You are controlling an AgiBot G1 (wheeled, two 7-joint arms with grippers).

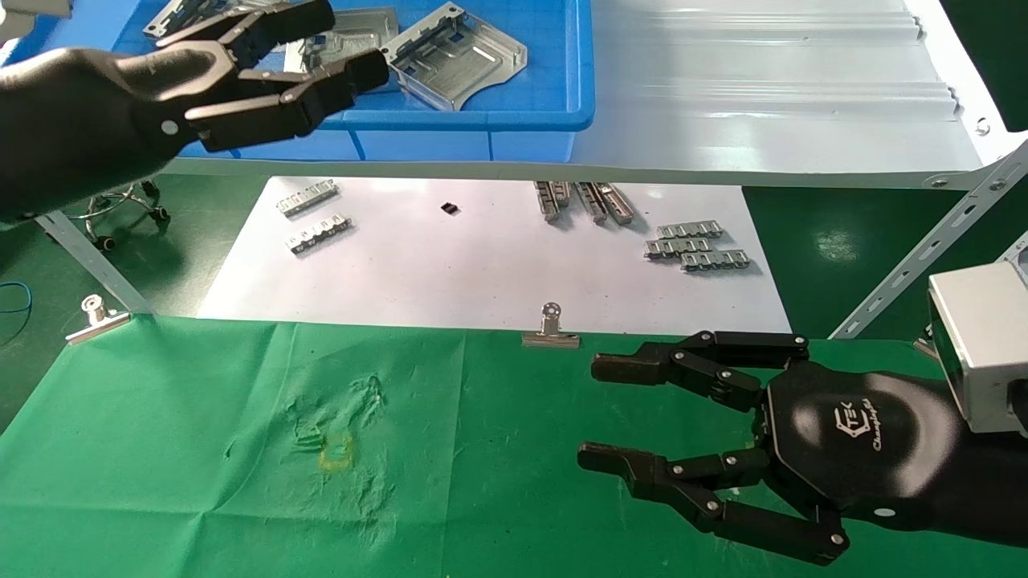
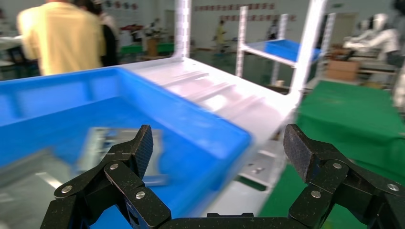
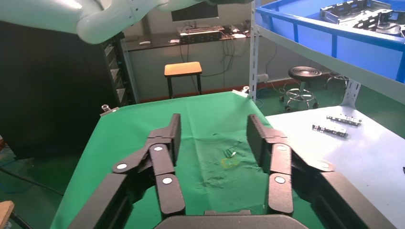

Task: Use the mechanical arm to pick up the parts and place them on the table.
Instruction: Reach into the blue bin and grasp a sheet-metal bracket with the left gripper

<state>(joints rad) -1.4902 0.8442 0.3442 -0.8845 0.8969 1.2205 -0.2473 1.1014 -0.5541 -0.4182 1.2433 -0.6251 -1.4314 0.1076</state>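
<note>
Several shiny silver parts lie in the blue bin (image 1: 546,88) on the shelf at the back; one part (image 1: 456,54) is just right of my left gripper (image 1: 345,44). That gripper hangs open over the bin's front edge, empty. In the left wrist view my left gripper (image 2: 219,145) stands wide over the bin wall, with a blurred part (image 2: 119,148) behind one finger. The table (image 1: 201,441) has wrinkled green cloth and a faint yellow mark (image 1: 337,452). My right gripper (image 1: 593,413) hovers open and empty over the cloth's right side. In the right wrist view my right gripper (image 3: 213,131) points toward the mark (image 3: 230,162).
A white sheet (image 1: 450,265) between shelf and cloth carries small ridged metal strips (image 1: 697,246) and a tiny black piece (image 1: 450,209). Binder clips (image 1: 550,331) pin the cloth's far edge. A slanted shelf brace (image 1: 923,249) stands at the right and a stool (image 1: 120,209) at the left.
</note>
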